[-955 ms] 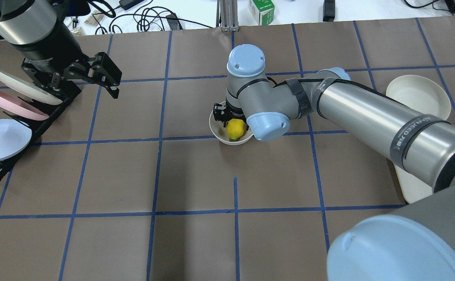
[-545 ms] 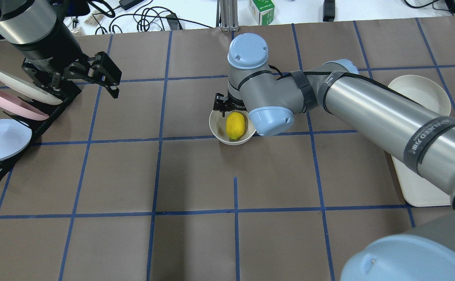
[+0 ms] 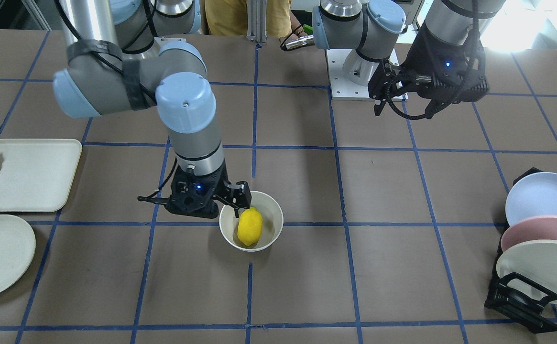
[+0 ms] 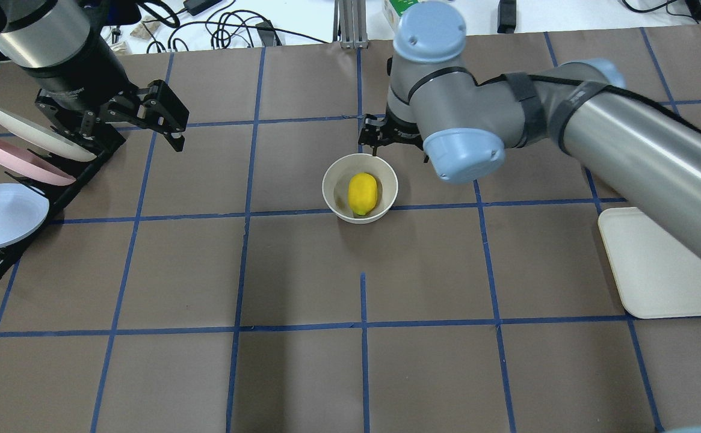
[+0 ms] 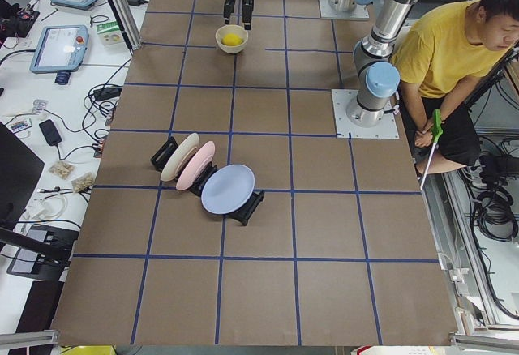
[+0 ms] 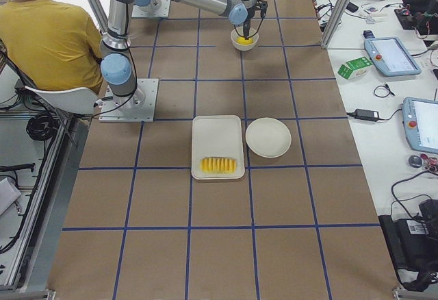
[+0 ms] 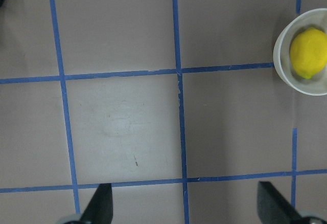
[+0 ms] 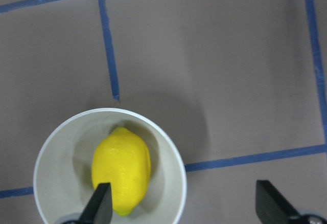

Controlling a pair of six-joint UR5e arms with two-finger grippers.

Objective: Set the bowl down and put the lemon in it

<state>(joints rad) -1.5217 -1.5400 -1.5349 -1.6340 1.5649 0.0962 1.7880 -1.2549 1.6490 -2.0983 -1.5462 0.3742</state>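
Right arm [image 4: 506, 114] raised off bowl [image 4: 328, 180], lemon [image 4: 363, 193] inside | right jaws apart | left jaws apart

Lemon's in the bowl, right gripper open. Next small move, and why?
Probably raise the right gripper and draw it back toward the robot's base. The lemon lies inside the bowl, untouched by the fingers. The jaws stand wide open and empty, well above the bowl's rim. Lifting first should avoid nudging the bowl.
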